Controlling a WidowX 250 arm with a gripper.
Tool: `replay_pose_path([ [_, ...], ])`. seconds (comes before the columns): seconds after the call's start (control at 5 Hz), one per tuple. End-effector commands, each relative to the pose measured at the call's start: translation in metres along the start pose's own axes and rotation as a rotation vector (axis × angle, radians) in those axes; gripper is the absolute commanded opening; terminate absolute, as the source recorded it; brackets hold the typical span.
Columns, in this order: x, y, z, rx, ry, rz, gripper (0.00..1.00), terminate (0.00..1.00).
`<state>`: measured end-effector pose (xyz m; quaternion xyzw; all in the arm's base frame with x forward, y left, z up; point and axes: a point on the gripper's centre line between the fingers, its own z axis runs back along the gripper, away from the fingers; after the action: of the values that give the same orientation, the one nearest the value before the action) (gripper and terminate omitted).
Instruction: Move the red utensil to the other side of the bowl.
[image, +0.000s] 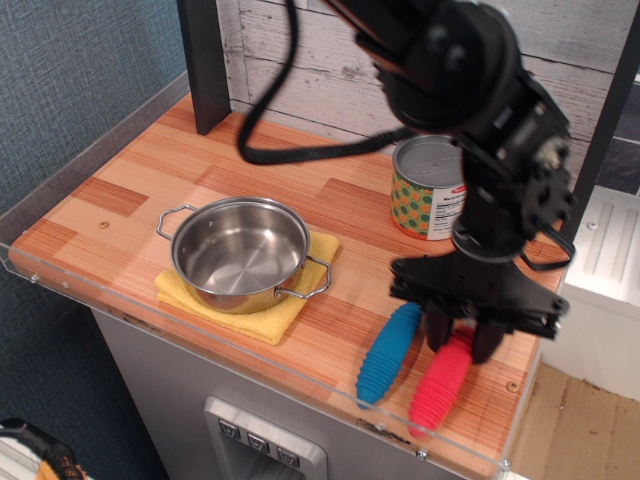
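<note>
The red utensil (438, 388) lies near the front right of the wooden counter; only its thick ribbed red handle shows, and its metal end is hidden under the gripper. My gripper (461, 343) stands over the handle's far end, with its two black fingers closed against the handle's sides. The bowl (240, 252), a shiny steel pot with two wire loop handles, sits empty on a yellow cloth (262, 318) to the left, well apart from the gripper.
A blue ribbed handle (388, 352) lies just left of the red one, almost touching it. A green-patterned tin can (430, 190) stands behind the gripper. A black post (205, 60) rises at the back left. A clear plastic lip (300, 375) edges the counter's front.
</note>
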<state>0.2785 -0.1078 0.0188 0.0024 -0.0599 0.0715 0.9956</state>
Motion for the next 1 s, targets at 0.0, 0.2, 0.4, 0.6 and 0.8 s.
replay_pose_path([
  [0.0,0.007,0.018,0.054,-0.017,-0.076,0.077,0.00,0.00],
  [0.2,0.004,0.045,0.066,0.023,0.009,0.094,0.00,0.00],
  [0.4,0.002,0.076,0.073,0.080,0.089,0.093,0.00,0.00],
  [0.6,0.004,0.098,0.077,0.088,0.125,0.067,0.00,0.00],
  [0.8,0.009,0.136,0.077,0.132,0.144,0.003,0.00,0.00],
])
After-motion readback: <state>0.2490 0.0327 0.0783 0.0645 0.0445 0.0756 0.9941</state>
